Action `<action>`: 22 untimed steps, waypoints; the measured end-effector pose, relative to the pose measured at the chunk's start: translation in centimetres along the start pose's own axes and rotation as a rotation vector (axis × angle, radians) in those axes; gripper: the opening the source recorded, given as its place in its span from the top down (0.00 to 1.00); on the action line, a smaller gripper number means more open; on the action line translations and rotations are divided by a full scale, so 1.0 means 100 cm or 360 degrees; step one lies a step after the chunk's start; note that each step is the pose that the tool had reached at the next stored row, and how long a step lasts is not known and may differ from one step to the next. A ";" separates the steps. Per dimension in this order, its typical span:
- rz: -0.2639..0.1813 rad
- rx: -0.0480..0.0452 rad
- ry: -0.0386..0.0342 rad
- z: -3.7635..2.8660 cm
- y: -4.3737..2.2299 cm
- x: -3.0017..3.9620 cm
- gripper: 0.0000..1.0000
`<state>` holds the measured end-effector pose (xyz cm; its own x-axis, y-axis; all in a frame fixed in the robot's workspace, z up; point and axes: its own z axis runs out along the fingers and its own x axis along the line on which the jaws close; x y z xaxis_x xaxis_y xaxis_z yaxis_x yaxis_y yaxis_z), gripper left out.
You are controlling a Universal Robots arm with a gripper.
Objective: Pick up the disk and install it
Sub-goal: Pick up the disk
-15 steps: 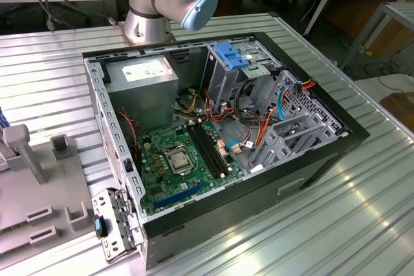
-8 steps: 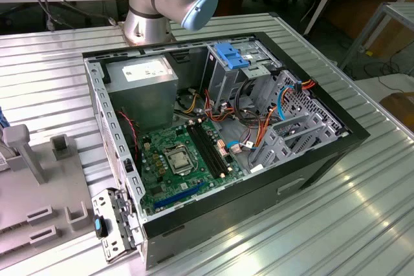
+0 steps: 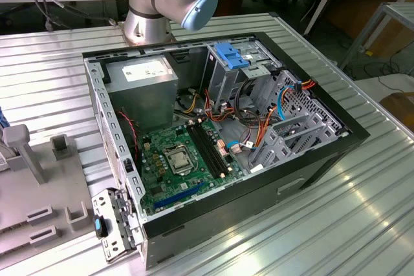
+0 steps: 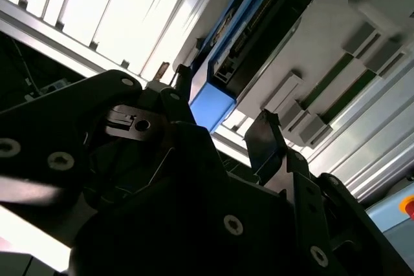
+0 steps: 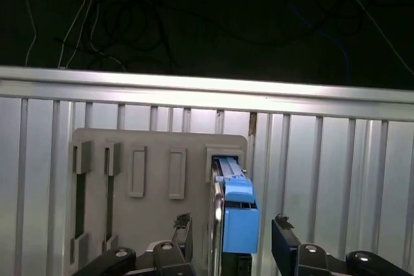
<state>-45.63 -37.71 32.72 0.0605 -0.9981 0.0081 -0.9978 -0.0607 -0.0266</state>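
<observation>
Straddling the disk, upright on edge in a grey rack, with the tool spread wide, gripping nothing.

Silver-grey arm with a pale blue joint cap; the hand is matte black, dotted with round screws.

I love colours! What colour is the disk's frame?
The disk's frame is bright blue, best seen in the first wrist view.
</observation>
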 end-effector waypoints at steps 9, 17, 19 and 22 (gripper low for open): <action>-0.0003 0.0000 0.0000 0.0176 0.0005 -0.0001 0.40; -0.0003 0.0000 0.0000 0.0183 0.0005 -0.0001 0.49; -0.0003 0.0000 0.0000 0.0185 0.0005 -0.0001 0.49; -0.0003 0.0000 0.0000 0.0186 0.0005 -0.0002 0.49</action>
<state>-45.63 -37.71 30.86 0.0624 -0.9980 0.0081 -0.9977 -0.0625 -0.0266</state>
